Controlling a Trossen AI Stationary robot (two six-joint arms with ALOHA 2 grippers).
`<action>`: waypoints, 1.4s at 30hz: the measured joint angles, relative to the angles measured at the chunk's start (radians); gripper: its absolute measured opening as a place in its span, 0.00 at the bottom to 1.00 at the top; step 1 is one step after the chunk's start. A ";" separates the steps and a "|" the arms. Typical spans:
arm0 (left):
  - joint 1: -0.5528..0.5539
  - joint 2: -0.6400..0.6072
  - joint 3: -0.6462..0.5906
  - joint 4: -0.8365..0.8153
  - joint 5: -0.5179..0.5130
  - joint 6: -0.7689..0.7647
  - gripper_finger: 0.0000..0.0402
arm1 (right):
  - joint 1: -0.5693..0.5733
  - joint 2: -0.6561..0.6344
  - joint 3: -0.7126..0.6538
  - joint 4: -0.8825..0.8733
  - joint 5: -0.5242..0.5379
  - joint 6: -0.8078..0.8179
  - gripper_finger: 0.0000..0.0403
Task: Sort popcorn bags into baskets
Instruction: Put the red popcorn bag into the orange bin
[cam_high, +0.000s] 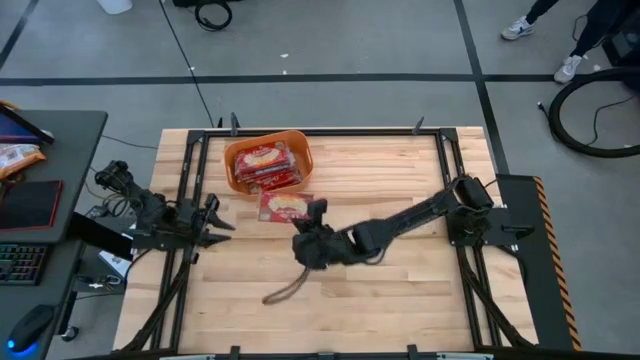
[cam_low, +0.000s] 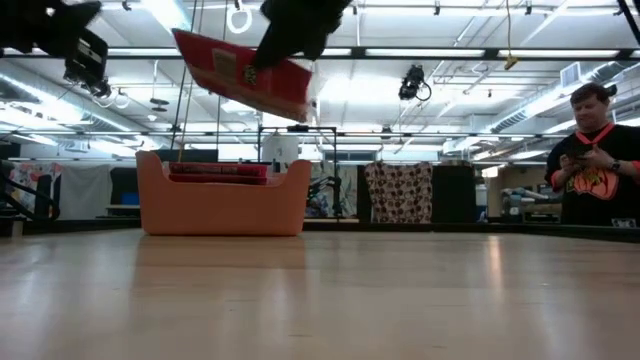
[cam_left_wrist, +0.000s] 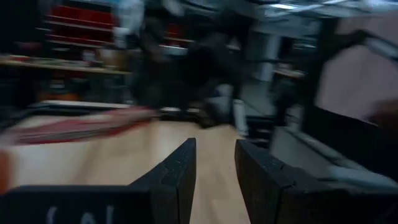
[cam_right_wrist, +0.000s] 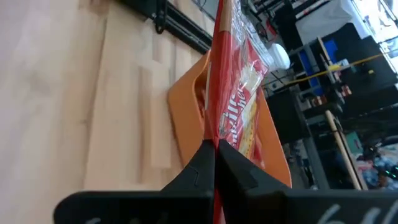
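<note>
While it hangs in the air just short of the orange plastic tub (cam_high: 268, 163), the flat red popcorn packet (cam_high: 286, 206) with the cream picture tilts and sags slightly, so it looks light, thin and floppy, with slick film; a pinch on a crimped end seems safest. The right end effector (cam_right_wrist: 214, 149) is pinching its edge. More packets lie in the tub. The left end effector (cam_left_wrist: 214, 171), narrowly spread, waits at the tabletop's (cam_high: 400, 300) left edge.
</note>
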 joint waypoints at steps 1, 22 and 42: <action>0.000 0.000 0.000 -0.001 0.040 -0.005 0.29 | -0.018 0.000 0.000 0.018 -0.018 -0.020 0.02; -0.001 0.001 -0.113 0.259 0.232 -0.038 0.29 | -0.328 0.000 0.000 0.289 -0.318 -0.378 0.02; -0.030 0.040 -0.135 0.329 0.227 -0.028 0.29 | -0.523 0.123 0.000 0.474 -0.670 -0.409 0.03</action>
